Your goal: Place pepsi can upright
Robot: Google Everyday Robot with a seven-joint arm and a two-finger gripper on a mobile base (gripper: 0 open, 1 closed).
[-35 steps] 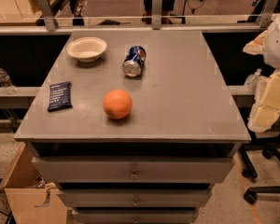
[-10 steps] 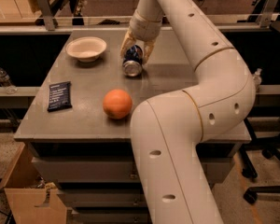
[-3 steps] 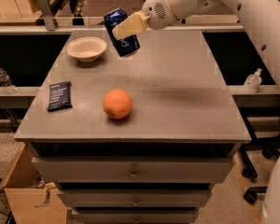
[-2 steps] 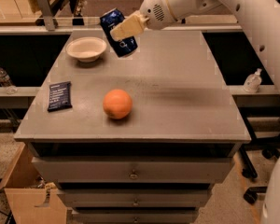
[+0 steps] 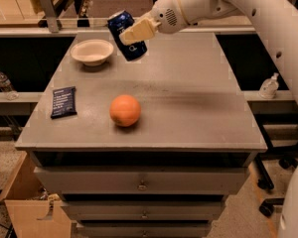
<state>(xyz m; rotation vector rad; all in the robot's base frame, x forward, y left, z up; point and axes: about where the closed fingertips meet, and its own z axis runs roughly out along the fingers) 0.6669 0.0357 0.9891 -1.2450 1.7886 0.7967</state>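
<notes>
The dark blue pepsi can [image 5: 126,34] hangs in the air above the far part of the grey table [image 5: 188,103], tilted with its silver top up and to the left. My gripper [image 5: 134,34] is shut on the pepsi can, with a cream fingertip [image 5: 135,33] across its front. The white arm reaches in from the upper right. The can is just right of the white bowl and clear of the tabletop.
A white bowl [image 5: 92,51] sits at the far left of the table. An orange [image 5: 125,110] lies near the middle front. A dark blue snack packet [image 5: 63,101] lies at the left edge. A cardboard box [image 5: 30,207] stands on the floor at lower left.
The can lay on its side on the table; my gripper closed on it and lifted it. In the last second it has barely moved.
</notes>
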